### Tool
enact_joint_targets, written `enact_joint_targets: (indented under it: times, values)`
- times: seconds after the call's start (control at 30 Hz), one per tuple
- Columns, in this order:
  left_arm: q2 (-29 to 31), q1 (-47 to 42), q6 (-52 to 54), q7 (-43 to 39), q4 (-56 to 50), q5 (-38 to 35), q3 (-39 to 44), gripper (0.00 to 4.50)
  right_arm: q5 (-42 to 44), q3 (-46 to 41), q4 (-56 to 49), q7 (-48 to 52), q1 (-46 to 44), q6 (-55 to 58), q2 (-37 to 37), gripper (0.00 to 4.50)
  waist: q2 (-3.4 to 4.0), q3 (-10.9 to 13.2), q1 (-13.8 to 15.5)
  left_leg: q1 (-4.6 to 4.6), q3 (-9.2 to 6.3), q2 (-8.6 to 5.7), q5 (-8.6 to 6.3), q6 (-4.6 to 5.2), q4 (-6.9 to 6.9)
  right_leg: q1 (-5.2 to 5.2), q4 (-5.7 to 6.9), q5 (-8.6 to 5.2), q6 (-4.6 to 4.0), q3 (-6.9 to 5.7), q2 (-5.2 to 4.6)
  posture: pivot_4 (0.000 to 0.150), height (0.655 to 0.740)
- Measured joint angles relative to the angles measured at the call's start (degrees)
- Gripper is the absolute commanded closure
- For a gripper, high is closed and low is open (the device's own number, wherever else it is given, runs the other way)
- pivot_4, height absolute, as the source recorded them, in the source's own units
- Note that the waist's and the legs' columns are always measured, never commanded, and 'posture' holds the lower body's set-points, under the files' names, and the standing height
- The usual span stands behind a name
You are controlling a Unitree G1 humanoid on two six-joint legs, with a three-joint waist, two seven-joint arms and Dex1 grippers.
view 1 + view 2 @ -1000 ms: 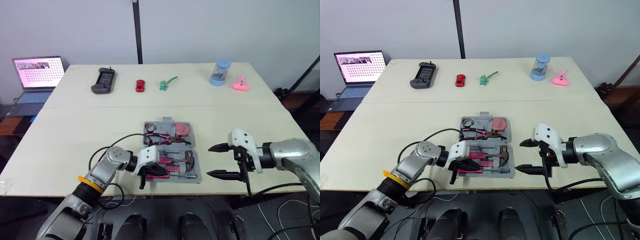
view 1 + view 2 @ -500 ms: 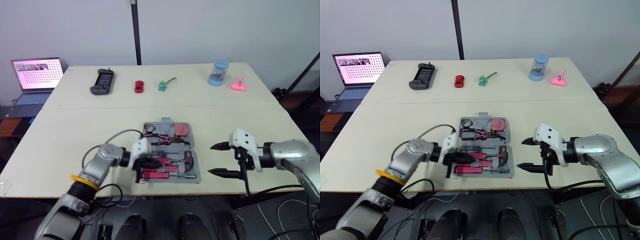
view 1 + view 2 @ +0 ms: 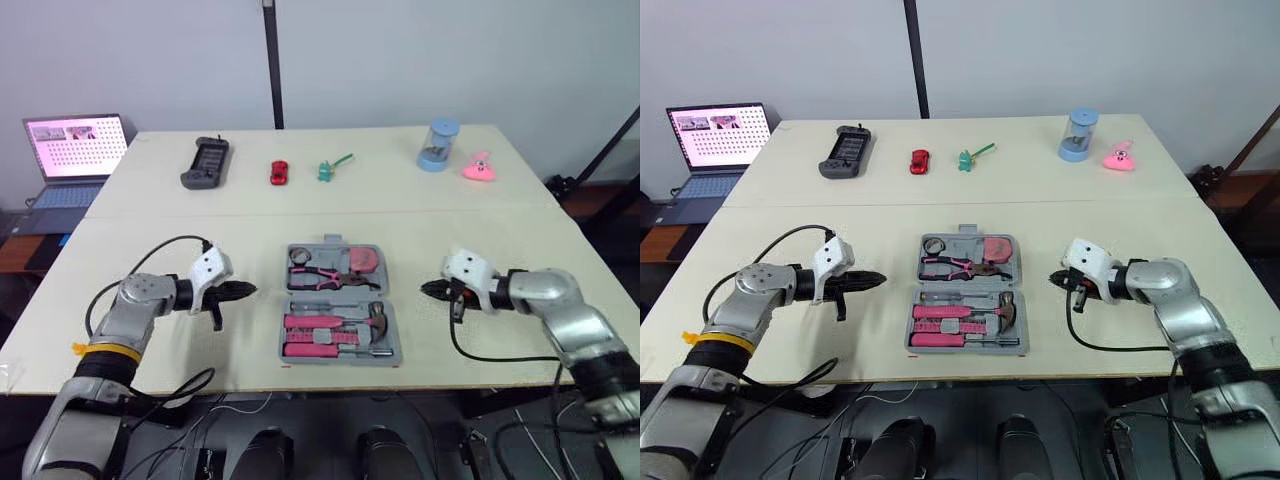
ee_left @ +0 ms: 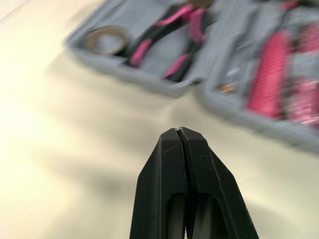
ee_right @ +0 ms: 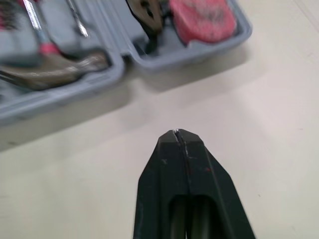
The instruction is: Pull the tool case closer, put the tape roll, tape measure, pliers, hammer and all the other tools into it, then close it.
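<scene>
The case [image 3: 340, 360] lies open and flat near the table's [image 3: 500, 230] near edge, midway between the grippers. It looks packed, so closing seems to be what is left.

Risks, near to far:
- The case sits close to the near edge. A pull or a sideways knock while folding it could send it over.
- The hammer [image 3: 378, 320] head sits at the right end of the near half. If it stands proud of its slot, the halves would likely jam on it.
- The left gripper [image 3: 248, 290] sits just left of the case and the right gripper [image 3: 424, 289] just right of it. Both have their fingers pressed together, hold nothing, and are off the case. A pinched tip pushing on the rim may slide the whole case rather than fold it.
- Folding the far half over could spill the pliers [image 3: 325, 278], tape roll [image 3: 299, 258] and tape measure [image 3: 363, 260] if their slots are loose.

Counts, near to far:
- One case with two halves.
- Near half: one hammer and at least two pink-handled tools. I cannot count them more finely.
- Two grippers.
- Far half: one pliers, one tape roll, one tape measure.
- Far side of the table, left to right: one handheld [image 3: 205, 161], one red car [image 3: 278, 172], one green toy [image 3: 332, 167], one blue jar [image 3: 437, 146], one pink toy [image 3: 479, 166].
- Far left: one laptop [image 3: 72, 150].
</scene>
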Motion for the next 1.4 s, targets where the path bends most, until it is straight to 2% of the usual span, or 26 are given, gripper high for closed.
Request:
enact_joint_targets:
  times: [0.3, 0.67, 1.2, 1.4]
  values:
    - [-6.3, -4.8, -5.5, 1.6, 9.8, 4.5, -2.9, 4.5, -6.9, 5.4, 17.6, 2.1, -7.6, -11.8, 6.4, 4.44, 0.0, 0.0, -0.3, -0.05, 0.02, -0.05, 0.03, -0.05, 0.01, -0.11, 0.09, 0.0, 0.0, 0.0, 0.0, 0.15, 0.6753]
    - [-10.2, -6.1, -5.8, 1.6, 13.3, 6.7, -4.0, 4.5, -8.9, 5.9, 21.7, 3.2, -10.3, -14.1, 12.6, 4.44, 0.0, 0.0, -0.3, -0.06, 0.0, -0.06, 0.04, -0.07, 0.02, -0.13, 0.12, 0.0, 0.0, 0.0, 0.0, 0.15, 0.6753]
    - [-10.3, -1.3, 4.5, 1.4, 1.0, 6.8, -4.0, 4.5, -10.0, 5.6, 21.8, 3.9, -10.6, -13.9, 14.0, 4.44, 0.01, 0.0, -0.3, -0.06, -0.03, -0.06, 0.04, -0.08, 0.01, -0.15, 0.15, 0.0, 0.0, 0.01, 0.0, 0.15, 0.6753]
    - [-8.9, 3.2, 6.1, 2.2, -5.3, 6.8, -3.8, 4.5, -8.9, 4.7, 15.8, 4.7, -6.9, -9.7, 14.1, 4.44, 0.03, 0.0, -0.3, -0.06, -0.05, -0.04, 0.03, -0.08, 0.0, -0.16, 0.15, 0.0, 0.0, 0.01, 0.0, 0.15, 0.6753]
